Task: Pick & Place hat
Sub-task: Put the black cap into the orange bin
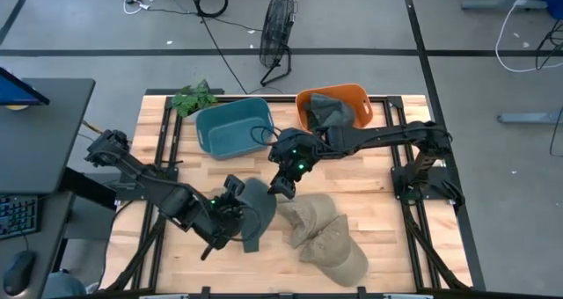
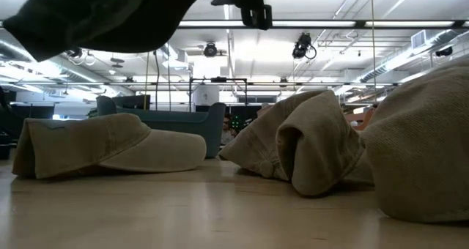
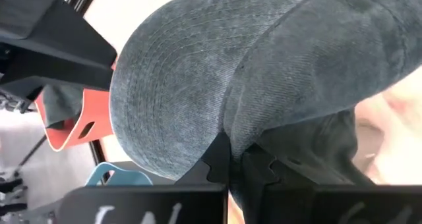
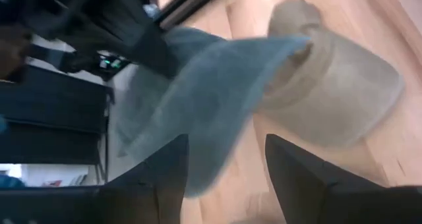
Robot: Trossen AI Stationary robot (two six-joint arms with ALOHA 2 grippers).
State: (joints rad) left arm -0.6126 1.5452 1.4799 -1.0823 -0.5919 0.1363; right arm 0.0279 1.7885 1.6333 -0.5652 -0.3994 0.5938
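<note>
Fingers, left arm: the left gripper (image 1: 236, 213) is clamped on the dark grey denim cap (image 1: 256, 213), its dark fingertips (image 3: 217, 161) meeting under the cap's edge in the left wrist view.
Fingers, right arm: the right gripper (image 1: 283, 186) hangs with its two dark fingers (image 4: 165, 178) spread apart, nothing between them; it sits just beside the grey cap's far edge.
Task's hat: the dark grey denim cap is held off the light wooden tabletop (image 1: 369, 220), near the table's front middle; in the low view it shows as a dark shape (image 2: 110, 15) above the boards.
Other hats on the table: a tan cloth cap (image 1: 310, 216) lies just right of the grey one, and a second tan cap (image 1: 339, 253) lies toward the front edge, touching the first. A third tan cap (image 2: 102, 146) rests flat, seen in the low view.
Bins: a teal plastic basket (image 1: 234, 126) and an orange plastic basket (image 1: 334, 107) stand side by side at the table's back; the orange one holds a grey-green cap (image 1: 331, 111).
Beyond the table: a green leafy sprig (image 1: 195, 98) lies at the back-left corner, and a black floor fan (image 1: 277, 35) stands on the grey floor behind.
</note>
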